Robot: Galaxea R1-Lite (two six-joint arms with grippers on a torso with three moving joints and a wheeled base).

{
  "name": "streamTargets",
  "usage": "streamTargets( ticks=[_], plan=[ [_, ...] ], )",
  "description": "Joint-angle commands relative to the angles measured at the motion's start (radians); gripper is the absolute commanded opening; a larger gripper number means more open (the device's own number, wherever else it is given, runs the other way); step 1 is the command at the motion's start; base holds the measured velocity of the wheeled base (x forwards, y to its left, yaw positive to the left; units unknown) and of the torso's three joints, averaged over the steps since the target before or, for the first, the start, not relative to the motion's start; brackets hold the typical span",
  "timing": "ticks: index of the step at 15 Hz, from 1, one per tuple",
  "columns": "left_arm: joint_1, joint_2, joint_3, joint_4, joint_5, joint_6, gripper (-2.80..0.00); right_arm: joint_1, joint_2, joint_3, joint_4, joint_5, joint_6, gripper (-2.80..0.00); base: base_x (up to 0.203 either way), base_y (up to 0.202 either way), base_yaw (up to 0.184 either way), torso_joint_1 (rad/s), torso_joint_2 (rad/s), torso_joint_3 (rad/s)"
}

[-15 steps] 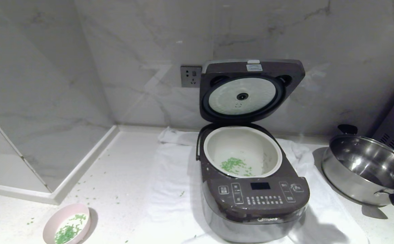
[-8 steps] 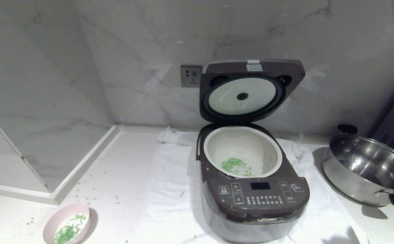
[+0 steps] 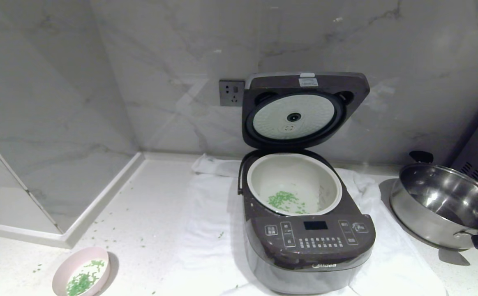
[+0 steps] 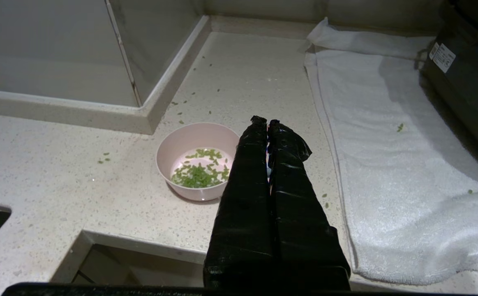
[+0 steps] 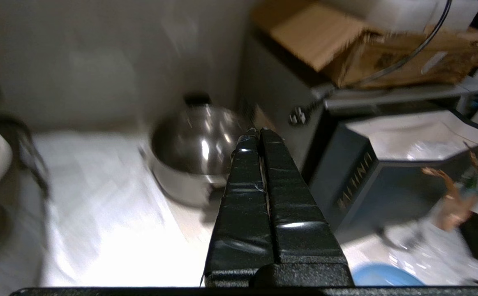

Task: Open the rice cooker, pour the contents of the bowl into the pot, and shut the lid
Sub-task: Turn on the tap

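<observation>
Lid (image 3: 304, 109) up, bowl (image 3: 81, 276) w/ greens on surface left of cooker (image 3: 308, 242), both claws (image 4: 266, 123) (image 5: 255, 132) shut & empty; imo open left claw, pinch rim, tip slow over pot (image 3: 294, 185).

Both the left gripper (image 4: 267, 121) and the right gripper (image 5: 258, 130) have long, flat jaws wrapped in glossy, wrinkled black tape, widening toward a matte, grainy black base.
</observation>
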Motion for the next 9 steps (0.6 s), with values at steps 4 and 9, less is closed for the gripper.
streamTargets(
  ticks=[4,9],
  plan=[
    [0.0,-0.002,0.0,0.0,-0.001,-0.001,-2.8,0.012,-0.062,-0.044,-0.074,0.158,0.055,-2.8,0.0,0.0,0.0,0.0,0.0,0.0],
    [0.0,-0.002,0.0,0.0,0.001,-0.001,-2.8,0.167,-0.095,-0.071,-0.048,0.172,-0.004,-2.8,0.0,0.0,0.0,0.0,0.0,0.0]
  ],
)
